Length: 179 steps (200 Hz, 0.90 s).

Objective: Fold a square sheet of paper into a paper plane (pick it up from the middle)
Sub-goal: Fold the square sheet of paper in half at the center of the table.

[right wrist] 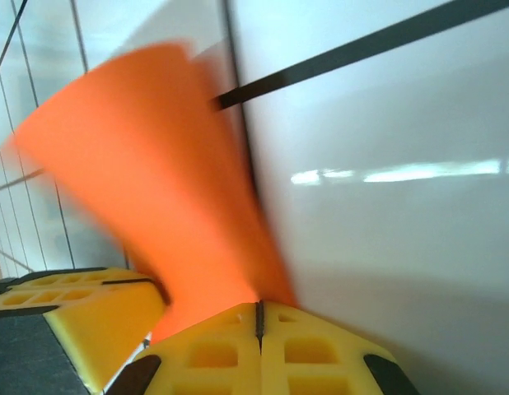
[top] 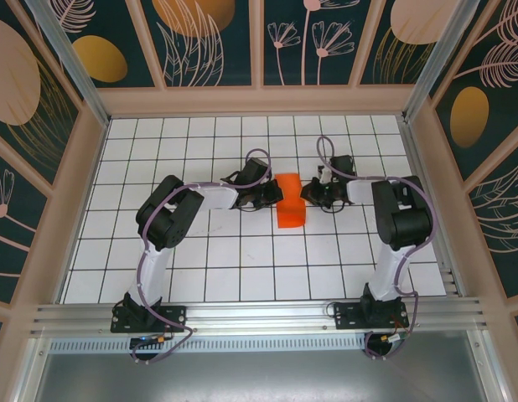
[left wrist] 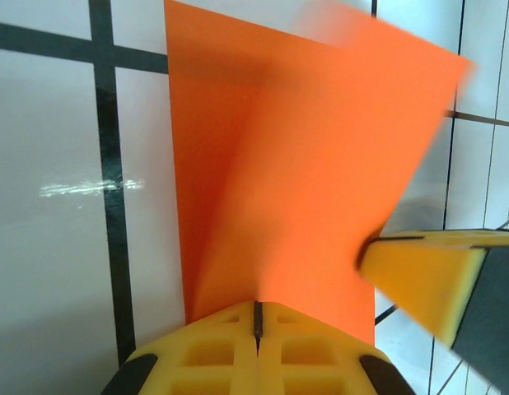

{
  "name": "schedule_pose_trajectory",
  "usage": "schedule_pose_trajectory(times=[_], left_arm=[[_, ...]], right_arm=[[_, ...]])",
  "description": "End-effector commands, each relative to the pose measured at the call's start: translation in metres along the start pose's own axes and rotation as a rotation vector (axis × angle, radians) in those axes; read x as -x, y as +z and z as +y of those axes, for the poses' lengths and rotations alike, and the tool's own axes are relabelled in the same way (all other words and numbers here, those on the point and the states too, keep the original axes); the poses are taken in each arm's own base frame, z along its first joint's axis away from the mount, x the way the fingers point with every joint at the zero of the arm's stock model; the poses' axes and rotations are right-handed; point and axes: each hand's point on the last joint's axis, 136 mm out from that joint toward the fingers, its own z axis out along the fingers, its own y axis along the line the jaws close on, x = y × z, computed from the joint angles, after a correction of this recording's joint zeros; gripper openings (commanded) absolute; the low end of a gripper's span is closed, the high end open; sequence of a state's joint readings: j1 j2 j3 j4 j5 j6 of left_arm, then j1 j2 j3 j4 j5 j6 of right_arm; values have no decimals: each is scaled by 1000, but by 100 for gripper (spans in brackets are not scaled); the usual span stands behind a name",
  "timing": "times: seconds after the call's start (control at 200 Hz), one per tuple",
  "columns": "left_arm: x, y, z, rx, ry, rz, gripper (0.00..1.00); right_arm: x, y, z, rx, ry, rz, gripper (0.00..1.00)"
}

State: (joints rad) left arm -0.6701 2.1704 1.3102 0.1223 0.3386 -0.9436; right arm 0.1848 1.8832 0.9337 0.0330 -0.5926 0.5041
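Observation:
The square sheet of paper point(top: 289, 205) is bright orange and lies bent near the middle of the white grid table point(top: 200, 260). My left gripper point(top: 270, 198) meets its left edge and my right gripper point(top: 308, 194) its right edge. In the left wrist view the left gripper point(left wrist: 257, 317) is shut, with the sheet point(left wrist: 304, 164) rising creased from its tip and a right finger point(left wrist: 423, 280) beside it. In the right wrist view the right gripper point(right wrist: 259, 317) is shut on the curled, blurred sheet point(right wrist: 156, 164), with a left finger point(right wrist: 81, 317) at lower left. The paper plane is not yet folded.
Wooden frame walls point(top: 83, 167) with patterned panels close in the table on the left, back and right. An aluminium rail point(top: 259, 314) carrying both arm bases runs along the near edge. Both arms reach inward over the middle rows of tiles.

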Motion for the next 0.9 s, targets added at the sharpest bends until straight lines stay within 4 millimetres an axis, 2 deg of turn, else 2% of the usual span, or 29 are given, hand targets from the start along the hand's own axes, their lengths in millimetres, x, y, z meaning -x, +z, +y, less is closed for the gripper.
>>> schedule_pose_trajectory(times=[0.0,0.075,0.185,0.27,0.34,0.5,0.615,0.751,0.891], left_arm=[[-53,13,120,369,-94,127,0],[-54,13,119,366,-93,129,0],[-53,14,120,367,-93,129,0],[-53,14,119,366,-94,128,0],[-52,14,119,365,-93,128,0],[-53,14,119,366,-92,131,0],[-54,14,120,368,-93,134,0],[-54,14,121,369,-93,134,0],[-58,13,123,372,-102,137,0]], right_arm=[[15,-19,-37,-138,54,-81,0],[28,-27,-16,-87,19,-112,0],[32,-29,27,10,-69,-118,0],[26,-21,50,49,-123,-90,0],[19,-8,57,61,-137,-53,0],[11,21,52,51,-126,18,0],[14,32,43,27,-118,33,0],[25,32,27,-11,-92,8,0],[46,23,-6,-100,-64,-55,0]])
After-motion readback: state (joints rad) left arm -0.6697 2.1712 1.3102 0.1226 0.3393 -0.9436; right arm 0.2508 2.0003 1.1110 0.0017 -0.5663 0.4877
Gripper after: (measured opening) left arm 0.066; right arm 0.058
